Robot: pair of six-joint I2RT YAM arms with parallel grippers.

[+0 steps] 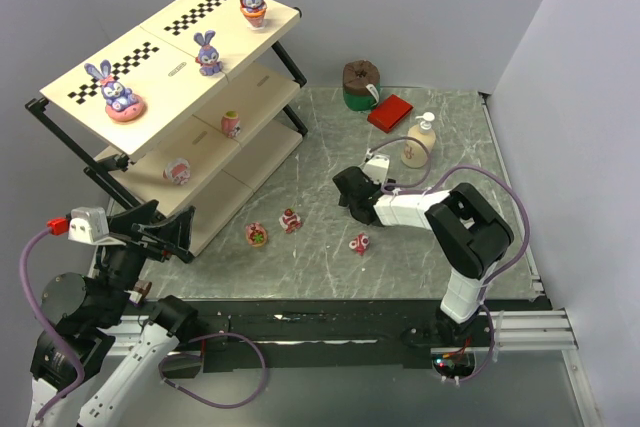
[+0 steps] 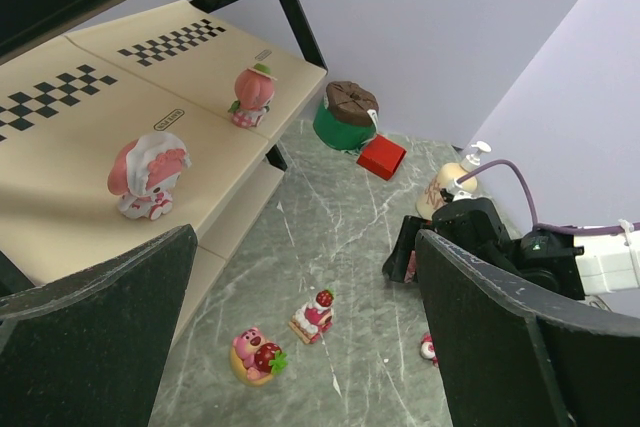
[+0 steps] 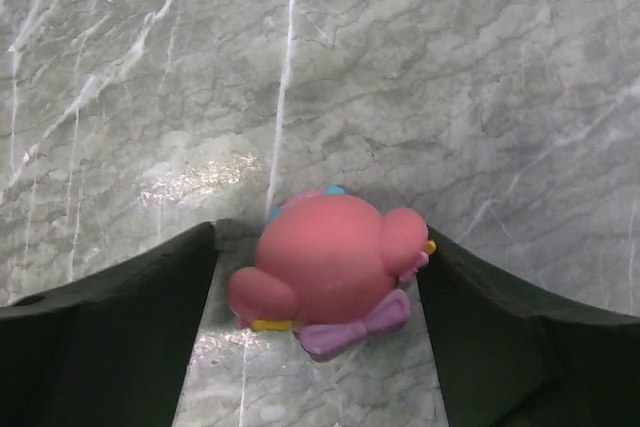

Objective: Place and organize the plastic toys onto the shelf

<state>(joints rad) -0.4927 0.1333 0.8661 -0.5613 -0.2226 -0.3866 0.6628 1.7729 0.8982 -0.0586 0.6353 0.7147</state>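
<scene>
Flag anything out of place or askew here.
Not yet on the shelf: a pink bear, a cake slice and a red-and-white piece loose on the table, plus a pink toy between the right gripper's jaws. Nothing looks spilled or broken.

Three purple bunnies (image 1: 207,52) top the shelf (image 1: 160,92); pink toys (image 1: 290,220) lie beside.

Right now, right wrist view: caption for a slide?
Right gripper, jaws open, straddles a round pink figurine lying on the grey marbled tabletop.
</scene>
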